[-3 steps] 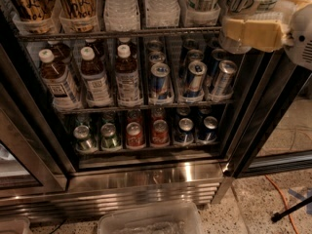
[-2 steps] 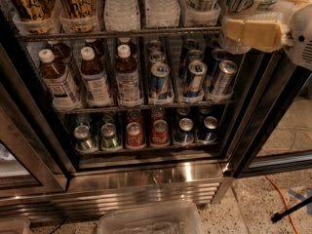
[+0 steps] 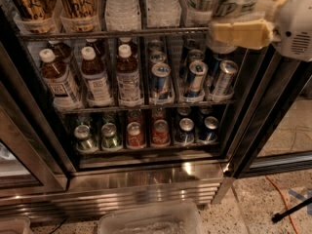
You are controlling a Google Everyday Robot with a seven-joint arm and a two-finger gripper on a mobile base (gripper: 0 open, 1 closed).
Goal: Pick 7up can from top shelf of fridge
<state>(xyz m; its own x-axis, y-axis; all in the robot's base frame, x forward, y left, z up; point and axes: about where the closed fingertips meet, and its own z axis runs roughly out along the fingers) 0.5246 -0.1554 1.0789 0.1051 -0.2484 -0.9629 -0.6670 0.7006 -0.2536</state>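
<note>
The fridge [image 3: 146,184] stands open in front of me, with wire racks and a ribbed steel base. The top shelf [image 3: 112,34] is a grey wire rack fronted by clear holders that hold cups and bottles. The 7up can [image 3: 234,1], pale with green lettering, is tilted at the top right, at the front of that shelf. My gripper [image 3: 237,17], with cream-coloured fingers [image 3: 241,33], reaches in from the right and is shut on the can, one finger in front of it and one behind it.
The middle rack holds brown bottles [image 3: 95,77] and slim blue-and-silver cans [image 3: 160,79]. The bottom rack holds small green and red cans [image 3: 111,135]. The black door frame [image 3: 263,111] runs down the right. A clear plastic bin [image 3: 151,221] and an orange cable [image 3: 282,199] lie on the floor.
My gripper and the can in it have shifted slightly to the left. Everything else is unchanged.
</note>
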